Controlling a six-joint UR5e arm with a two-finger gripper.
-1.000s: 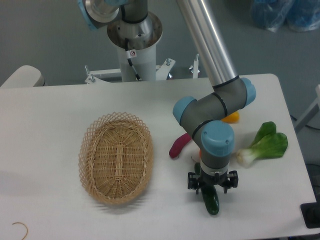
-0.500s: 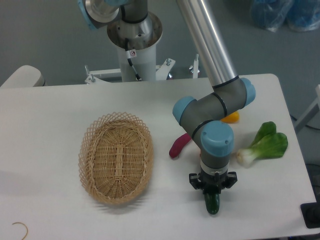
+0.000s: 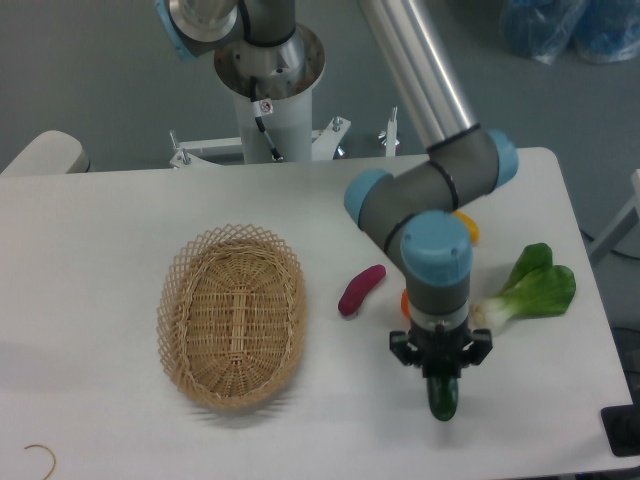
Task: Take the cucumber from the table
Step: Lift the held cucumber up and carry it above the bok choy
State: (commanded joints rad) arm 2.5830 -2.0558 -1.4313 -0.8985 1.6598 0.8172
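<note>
The cucumber (image 3: 442,398) is a glossy dark green cylinder; only its lower end shows, poking out below the gripper. My gripper (image 3: 440,366) points straight down near the front right of the white table (image 3: 100,260) and is shut on the cucumber. The upper part of the cucumber is hidden behind the gripper and wrist. I cannot tell whether the cucumber's tip rests on the table or hangs just above it.
A woven wicker basket (image 3: 233,316) lies to the left. A small purple sweet potato (image 3: 361,289) lies between basket and arm. A leafy bok choy (image 3: 530,290) sits to the right, with orange items (image 3: 467,228) partly hidden behind the arm.
The gripper's fingers closed onto the cucumber, then the gripper shifted slightly right and the cucumber went with it.
</note>
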